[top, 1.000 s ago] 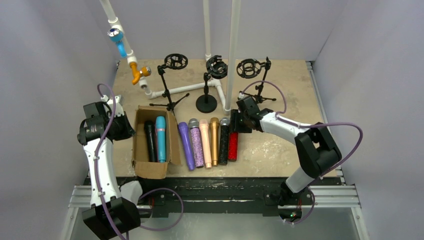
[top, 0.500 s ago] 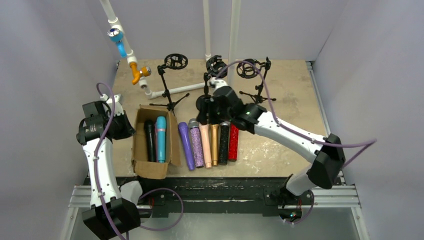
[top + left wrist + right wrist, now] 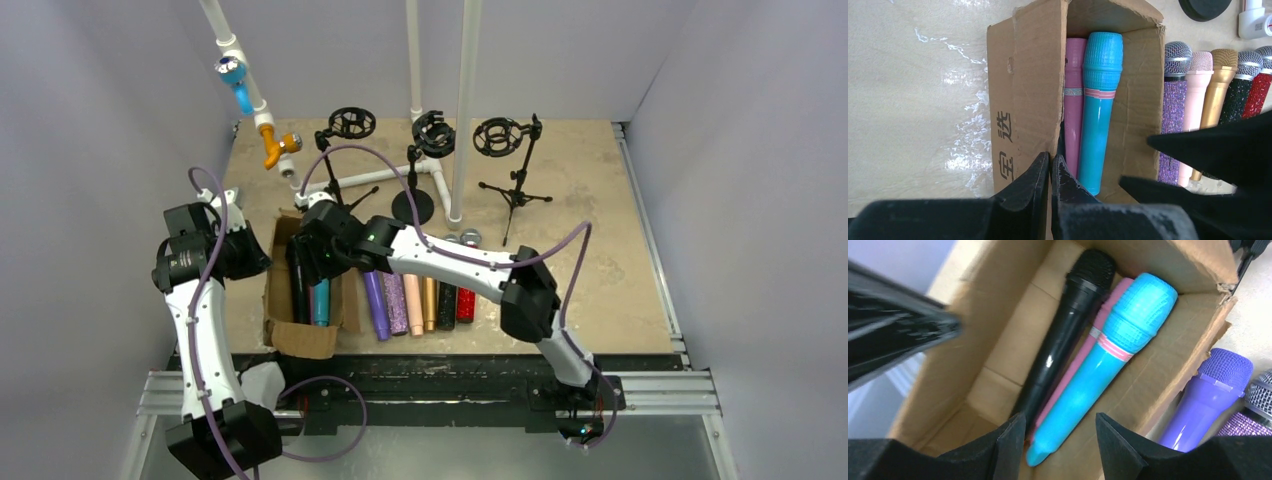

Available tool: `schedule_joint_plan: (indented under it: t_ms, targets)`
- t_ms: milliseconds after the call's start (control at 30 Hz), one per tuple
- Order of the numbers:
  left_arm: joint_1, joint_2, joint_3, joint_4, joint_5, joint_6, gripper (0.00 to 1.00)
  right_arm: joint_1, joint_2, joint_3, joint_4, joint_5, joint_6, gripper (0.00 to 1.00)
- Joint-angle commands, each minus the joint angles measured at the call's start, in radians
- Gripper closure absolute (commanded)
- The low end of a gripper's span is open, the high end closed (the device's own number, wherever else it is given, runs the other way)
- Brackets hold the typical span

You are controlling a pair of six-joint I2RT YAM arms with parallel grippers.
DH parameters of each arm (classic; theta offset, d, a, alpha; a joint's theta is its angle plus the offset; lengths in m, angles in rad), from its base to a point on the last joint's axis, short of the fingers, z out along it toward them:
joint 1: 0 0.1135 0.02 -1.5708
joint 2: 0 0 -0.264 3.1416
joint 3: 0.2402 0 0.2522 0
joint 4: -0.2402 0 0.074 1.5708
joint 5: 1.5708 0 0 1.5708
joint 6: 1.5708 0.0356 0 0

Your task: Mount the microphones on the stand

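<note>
The right gripper (image 3: 1059, 419) hangs with its jaws spread and empty over the open cardboard box (image 3: 998, 325). Directly beneath it lie three microphones side by side: a black microphone (image 3: 1068, 325), a pink microphone (image 3: 1087, 352) tucked half under its neighbour, and a blue microphone (image 3: 1113, 350) whose tail shows between the fingers (image 3: 1010, 440) in the right wrist view. The top view shows only the black and blue ones clearly in the box, because the blue one covers most of the pink one. The pink one appears clearly only in the two wrist views, and the left wrist view does not show the black one past the box wall. The left gripper (image 3: 1050, 159) is pressed shut on the box wall, its tips at the near end of that wall. Just outside the box, beside the right gripper, six more lie in a row on the table (image 3: 600, 230): a purple microphone (image 3: 1208, 395), purple glitter microphone (image 3: 1173, 110), peach microphone (image 3: 1193, 100), gold microphone (image 3: 1215, 85), black glitter microphone (image 3: 1234, 100) and red glitter microphone (image 3: 1257, 97). The left wrist view shows five of them and the right wrist view only two. That makes nine lying down. Three stands (image 3: 412, 208) rise well beyond both grippers and are seen only in part in the wrist views.
</note>
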Motion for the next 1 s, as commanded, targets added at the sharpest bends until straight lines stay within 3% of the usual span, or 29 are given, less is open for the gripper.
schedule_joint_plan:
  t_ms: [0, 633, 800, 967]
  targets:
    - [-0.002, -0.034, 0.038, 0.040, 0.039, -0.046, 1.00, -0.012, 0.079, 0.114, -0.107, 0.031, -0.033, 0.43]
    - [-0.029, -0.045, 0.003, 0.075, 0.128, -0.101, 1.00, -0.029, 0.325, 0.279, -0.171, 0.054, -0.051, 0.39]
    - [-0.033, -0.026, -0.010, 0.069, 0.117, -0.083, 1.00, -0.033, 0.333, 0.276, -0.120, 0.033, -0.023, 0.48]
    - [-0.033, -0.018, -0.007, 0.059, 0.046, -0.038, 1.00, -0.045, 0.225, 0.202, -0.015, 0.026, -0.010, 0.66]
